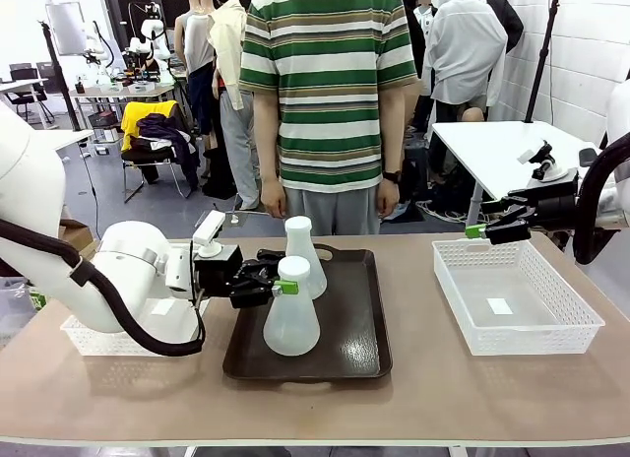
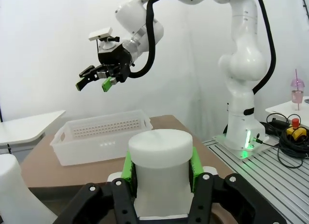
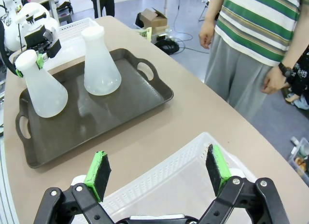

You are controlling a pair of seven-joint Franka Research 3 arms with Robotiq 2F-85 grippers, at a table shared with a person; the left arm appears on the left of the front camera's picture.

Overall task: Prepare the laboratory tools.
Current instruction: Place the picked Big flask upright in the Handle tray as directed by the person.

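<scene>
Two frosted-white conical flasks stand on a dark brown tray (image 1: 356, 324). The near flask (image 1: 291, 324) has its neck (image 2: 161, 154) between the green pads of my left gripper (image 1: 285, 284), which is shut on it; its base rests on the tray. Behind it, the far flask (image 1: 300, 248) stands free and upright. In the right wrist view the held flask (image 3: 41, 91) sits left of the free one (image 3: 100, 64). My right gripper (image 1: 482, 230) hangs open and empty above the right basket, its two fingers wide apart (image 3: 158, 171).
A white lattice basket (image 1: 532, 337) sits at the table's right, under my right gripper. Another white basket (image 1: 84, 337) lies at the left, behind my left arm. A person in a striped shirt (image 1: 330, 73) stands at the far edge, hands down.
</scene>
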